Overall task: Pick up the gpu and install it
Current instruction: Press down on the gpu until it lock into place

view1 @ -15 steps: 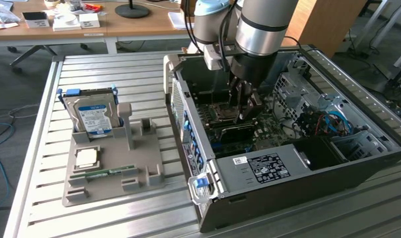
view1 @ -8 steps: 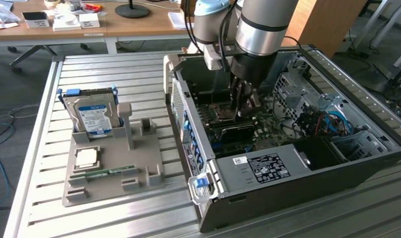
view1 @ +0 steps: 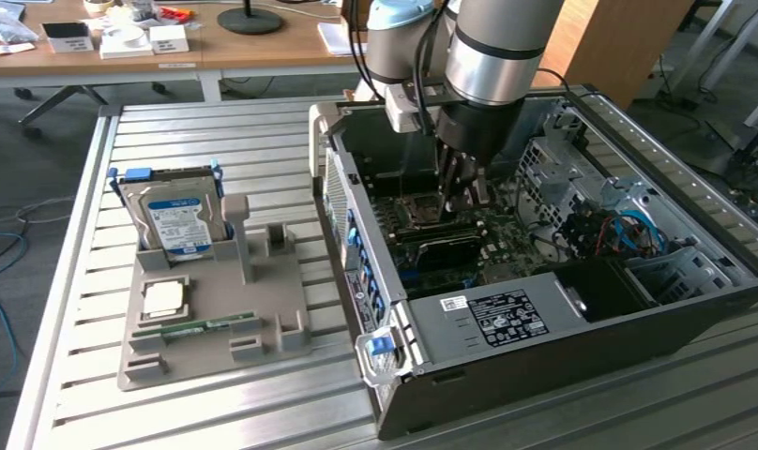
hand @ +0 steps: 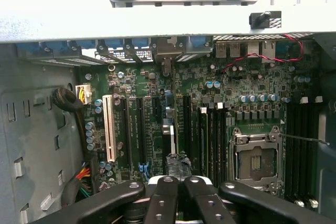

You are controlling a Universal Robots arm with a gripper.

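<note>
While the gripper hangs low over the motherboard, its pincer is narrow, the black fingers drawn close together and, as far as you can judge, clamped on the upper edge of the gpu. The card stands on edge among the long expansion slots, with a bank of memory slots between it and the CPU socket. Keep the card upright and its lower edge parallel to the slot you mean to use; a tilt here would likely jam one end. Press straight down, evenly, and watch that the metal bracket end meets the rear wall of the computer case and not the board. Farther from the socket, the white slot is bare. Well apart, outside the case, the grey holder carries the hard drive.
</note>
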